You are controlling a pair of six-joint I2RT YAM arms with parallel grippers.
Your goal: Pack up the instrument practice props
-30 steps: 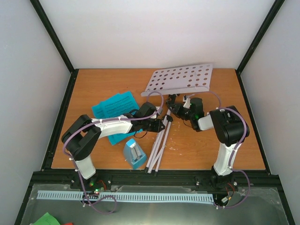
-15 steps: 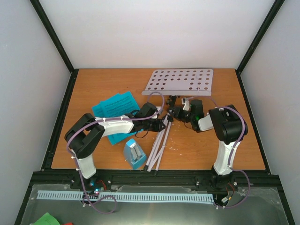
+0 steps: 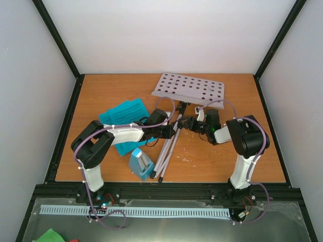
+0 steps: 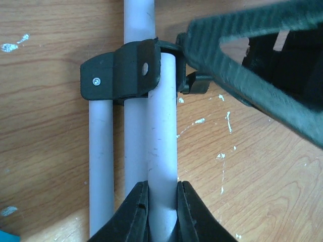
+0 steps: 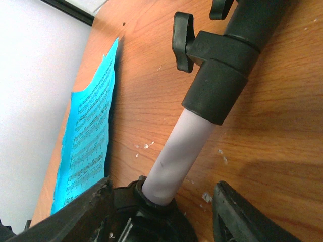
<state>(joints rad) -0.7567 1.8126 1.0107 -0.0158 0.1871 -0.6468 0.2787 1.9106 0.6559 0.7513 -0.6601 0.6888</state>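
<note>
The grey tripod music stand lies on the table, its perforated desk at the back and its folded legs pointing to the front. My left gripper is shut on one grey tube just below the black leg collar. My right gripper is open and straddles the stand's pale shaft below a black clamp; its fingers stand apart from the shaft. The light-blue metronome sits beside the leg tips. The bright-blue sheet music lies to the left, and shows in the right wrist view.
The right gripper's dark finger crosses the upper right of the left wrist view, close to my left gripper. A black frame borders the table's front edge. White walls enclose the back and sides.
The stand has turned: its desk swung so the left end sits higher, and the leg tips shifted left against the metronome, which moved slightly left. Both grippers moved closer together.
</note>
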